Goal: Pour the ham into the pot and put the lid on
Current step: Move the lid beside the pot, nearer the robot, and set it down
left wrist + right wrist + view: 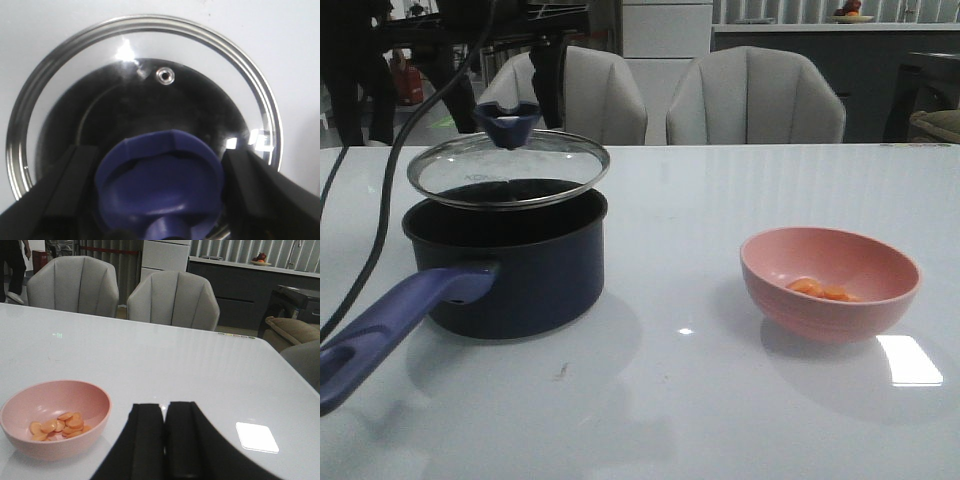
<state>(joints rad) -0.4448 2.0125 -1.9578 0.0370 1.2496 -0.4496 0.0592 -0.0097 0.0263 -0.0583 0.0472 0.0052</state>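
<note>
The left gripper point(160, 200) clasps one glass lid point(508, 170) above one pot point(510, 265); right gripper point(165, 440) clenched; one pink bowl point(830, 285) holds about ten ham pieces point(56, 426).

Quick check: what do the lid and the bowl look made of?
Lid: clear glass, since the pot shows through it, with a shiny ribbed steel-looking rim and a blue knob, likely plastic. Bowl: pink, smooth, faintly glossy; ceramic or plastic, I cannot tell which.

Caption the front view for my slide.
Left gripper holds the lid by its knob above the pot; ham sits unpoured in the pink bowl.
</note>
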